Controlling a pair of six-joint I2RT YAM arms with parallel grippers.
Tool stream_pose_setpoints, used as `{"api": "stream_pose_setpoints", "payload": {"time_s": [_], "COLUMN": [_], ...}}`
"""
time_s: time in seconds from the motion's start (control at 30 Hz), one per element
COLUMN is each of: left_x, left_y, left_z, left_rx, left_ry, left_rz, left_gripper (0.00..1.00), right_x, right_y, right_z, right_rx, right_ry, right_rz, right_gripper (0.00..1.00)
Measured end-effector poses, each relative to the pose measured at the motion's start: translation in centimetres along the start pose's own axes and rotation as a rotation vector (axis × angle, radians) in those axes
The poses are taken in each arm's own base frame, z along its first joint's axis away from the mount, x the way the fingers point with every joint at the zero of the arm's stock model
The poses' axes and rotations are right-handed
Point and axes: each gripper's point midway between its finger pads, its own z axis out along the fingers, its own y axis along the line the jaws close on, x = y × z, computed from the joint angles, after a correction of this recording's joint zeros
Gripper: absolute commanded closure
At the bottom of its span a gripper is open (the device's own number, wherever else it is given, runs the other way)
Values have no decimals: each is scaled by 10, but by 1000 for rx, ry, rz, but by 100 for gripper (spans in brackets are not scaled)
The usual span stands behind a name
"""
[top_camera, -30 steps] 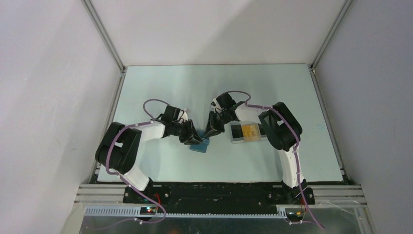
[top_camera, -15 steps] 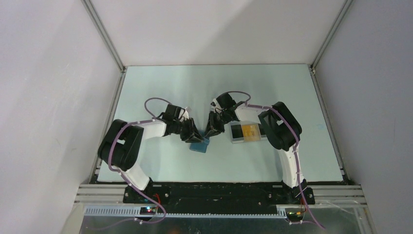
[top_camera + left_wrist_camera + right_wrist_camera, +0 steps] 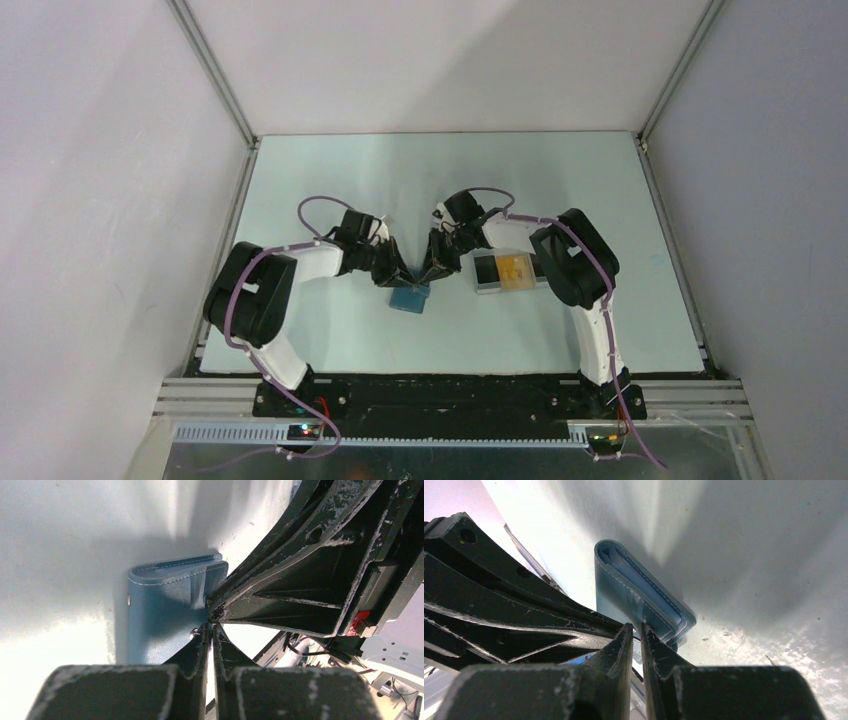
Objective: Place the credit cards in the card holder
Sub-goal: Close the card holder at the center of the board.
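Observation:
The blue card holder (image 3: 410, 298) lies folded shut on the table between my two grippers. It also shows in the left wrist view (image 3: 160, 607) and the right wrist view (image 3: 634, 592). My left gripper (image 3: 398, 280) is shut, its tips (image 3: 210, 630) touching the holder's edge beside a small metal snap. My right gripper (image 3: 428, 278) is shut, its tips (image 3: 638, 628) against the holder's near corner. Nothing shows between either pair of jaws. Credit cards, one yellow-orange (image 3: 514, 268) and one black (image 3: 487, 269), lie in a clear tray (image 3: 508, 286) under the right arm.
The right arm's elbow (image 3: 575, 255) hangs over the tray's right end. The two grippers' fingers nearly meet over the holder. Grey walls stand on the left, right and back of the table.
My left gripper has shifted slightly away from me along the holder's edge. The right gripper and the holder have stayed about where they were.

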Motion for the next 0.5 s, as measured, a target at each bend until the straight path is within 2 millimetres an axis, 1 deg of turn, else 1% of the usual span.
{"api": "stream_pose_setpoints", "payload": {"time_s": [0.07, 0.37, 0.5], "left_x": [0, -1, -4], "left_y": [0, 1, 4], "left_z": [0, -2, -2], "left_rx": [-1, -15, -47], "left_ry": [0, 6, -1], "left_rz": [0, 17, 41], "left_gripper": [100, 100, 100], "right_x": [0, 0, 0], "right_y": [0, 0, 0], "right_z": [0, 0, -1], "right_rx": [-1, -2, -3], "right_ry": [1, 2, 2], "right_rz": [0, 1, 1], "right_gripper": [84, 82, 80]}}
